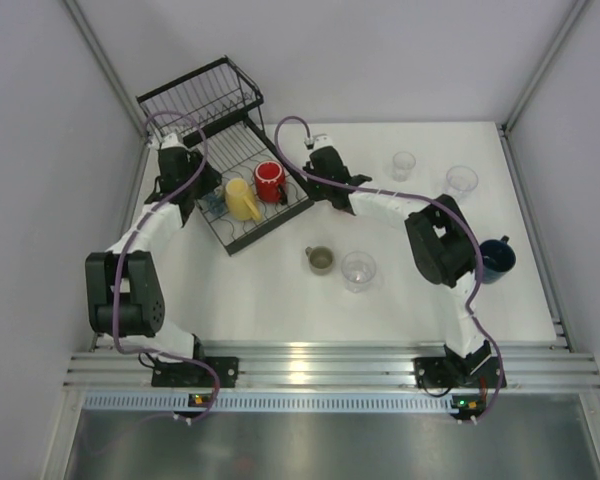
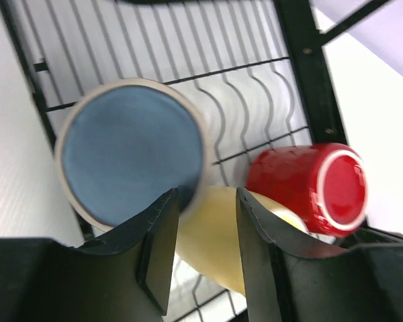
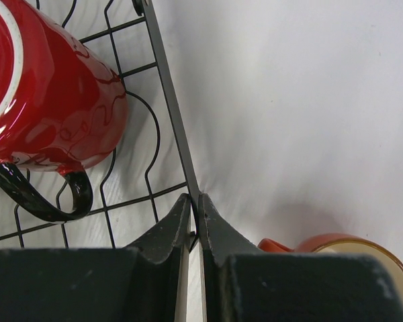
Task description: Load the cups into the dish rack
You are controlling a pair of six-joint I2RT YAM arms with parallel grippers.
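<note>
white table (image 1: 280, 310). dish rack (image 1: 202, 98) sits far left, skewed to the table edges. olive-grey mug (image 1: 320, 260) is upright near centre, with a clear tumbler (image 1: 359, 271) just right of it, not touching. second tumbler (image 1: 403, 165) and third tumbler (image 1: 461, 181) are far right, near each other. blue mug (image 1: 498, 258) is at the right side, partly hidden. orange-red mug (image 3: 363, 258) is on the table near the rack's edge wire, visible only in the right wrist view.

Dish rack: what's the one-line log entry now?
red cup, yellow cup, blue cup in dish rack | left hand open | right hand shut on its rim
</note>
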